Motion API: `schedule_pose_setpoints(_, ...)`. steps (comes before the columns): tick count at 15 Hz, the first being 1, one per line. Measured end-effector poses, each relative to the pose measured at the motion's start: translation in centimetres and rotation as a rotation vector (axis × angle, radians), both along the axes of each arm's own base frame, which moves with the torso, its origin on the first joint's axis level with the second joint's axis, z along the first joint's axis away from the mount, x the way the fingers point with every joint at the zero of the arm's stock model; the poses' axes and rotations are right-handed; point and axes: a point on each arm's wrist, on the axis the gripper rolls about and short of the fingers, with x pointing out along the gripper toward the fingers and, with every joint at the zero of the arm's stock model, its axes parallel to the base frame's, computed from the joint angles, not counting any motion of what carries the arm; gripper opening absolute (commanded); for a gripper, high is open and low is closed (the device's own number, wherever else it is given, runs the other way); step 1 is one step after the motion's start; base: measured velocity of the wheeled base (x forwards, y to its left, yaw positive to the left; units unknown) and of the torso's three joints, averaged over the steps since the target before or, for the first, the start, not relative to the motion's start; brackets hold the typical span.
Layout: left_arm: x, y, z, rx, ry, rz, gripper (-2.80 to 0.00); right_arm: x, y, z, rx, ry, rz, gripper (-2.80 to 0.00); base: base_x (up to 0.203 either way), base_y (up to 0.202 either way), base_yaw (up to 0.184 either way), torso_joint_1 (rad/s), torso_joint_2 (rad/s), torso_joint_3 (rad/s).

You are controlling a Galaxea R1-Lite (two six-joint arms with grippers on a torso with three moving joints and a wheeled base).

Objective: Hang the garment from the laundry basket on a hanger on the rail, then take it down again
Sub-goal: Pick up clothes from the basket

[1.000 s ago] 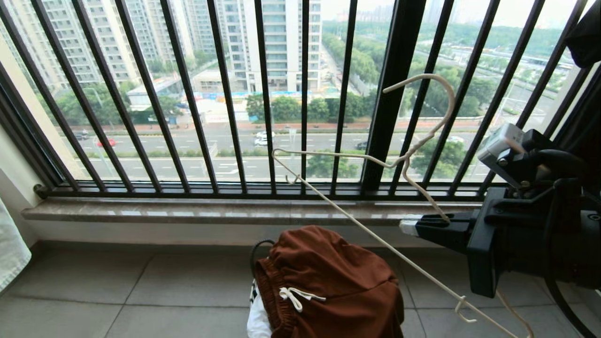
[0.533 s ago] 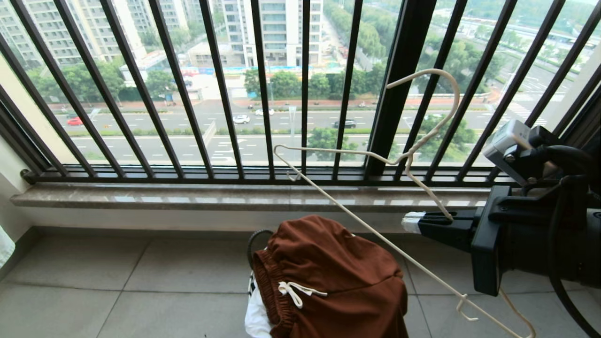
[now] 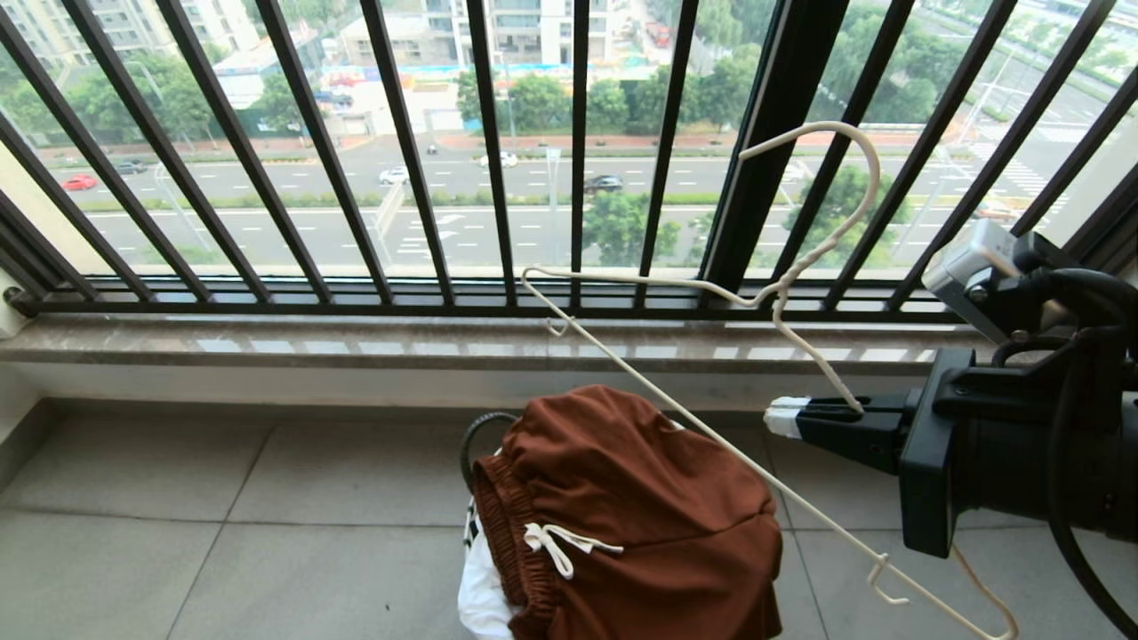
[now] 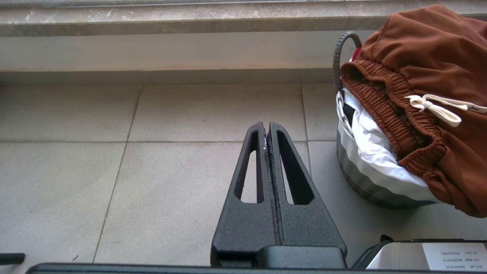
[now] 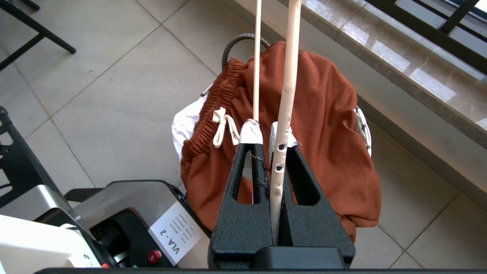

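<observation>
Grey floor tiles [image 3: 178, 551] run up to a stone sill. Nearest, the laundry basket [image 4: 365, 179] stands on them with the garment [image 3: 631, 516] heaped over its rim. Just above and beside the basket, the right gripper [image 3: 782, 416] is clenched on the hanger [image 3: 711, 436]. The left gripper [image 4: 267, 131], closed and empty, hangs low beside the basket. Beyond it, balcony bars [image 3: 400, 151]. Seemingly the hanger is ready; next comes picking up the shorts.

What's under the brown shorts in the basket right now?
The shorts lie heaped on top of the basket. Beneath them only some white cloth and bits of black and red show; anything deeper inside is covered.
</observation>
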Motion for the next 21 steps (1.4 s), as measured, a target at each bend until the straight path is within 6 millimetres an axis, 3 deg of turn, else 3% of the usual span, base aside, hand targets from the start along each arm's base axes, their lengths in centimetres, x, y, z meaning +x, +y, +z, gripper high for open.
schedule_pose_setpoints(6,0.0,0.0,0.0,0.000,-0.001,0.000,-2.80,-0.1,-0.1,0.1,0.003,-0.005,-0.001,-2.80,0.000,0.000,0.000,0.005,0.00,-0.177)
schedule_pose_setpoints(21,0.0,0.0,0.0,-0.002,-0.001,0.000,-2.80,-0.6,-0.1,1.5,0.101,-0.106,0.013,-2.80,0.000,0.000,0.000,0.000,0.00,-0.004)
